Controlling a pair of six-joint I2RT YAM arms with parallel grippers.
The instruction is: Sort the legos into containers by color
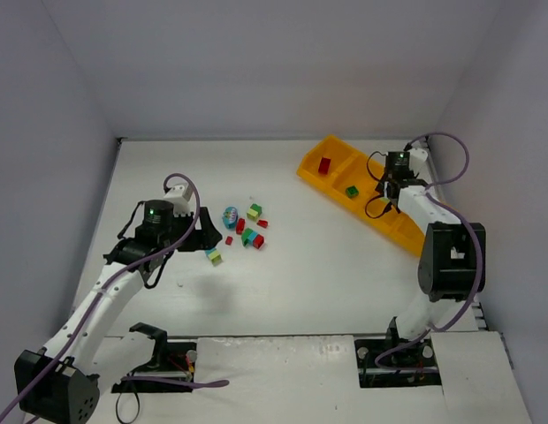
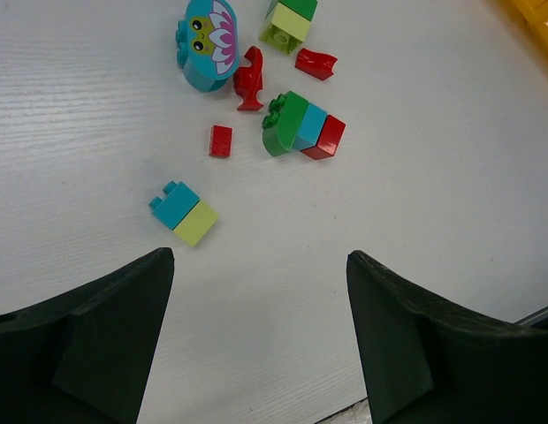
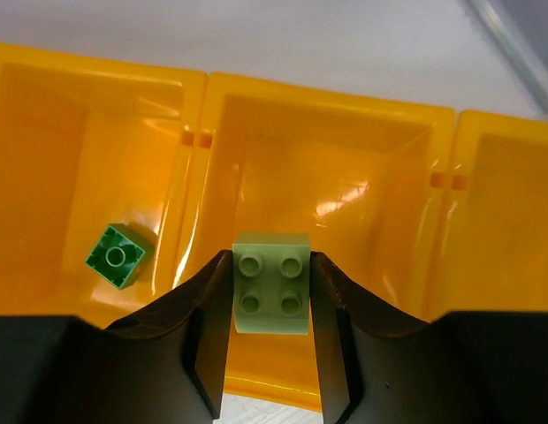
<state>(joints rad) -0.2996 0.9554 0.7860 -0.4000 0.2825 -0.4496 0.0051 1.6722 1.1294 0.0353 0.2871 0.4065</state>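
A pale yellow-green lego [image 3: 271,283] hangs over an orange tray compartment [image 3: 336,168].

No legible text, number, brand name or label appears in any of the three views. The only printed marking is pictorial, not writing: a pink-and-white petal pattern with two small eyes on the rounded teal brick [image 2: 206,42], seen in the left wrist view.
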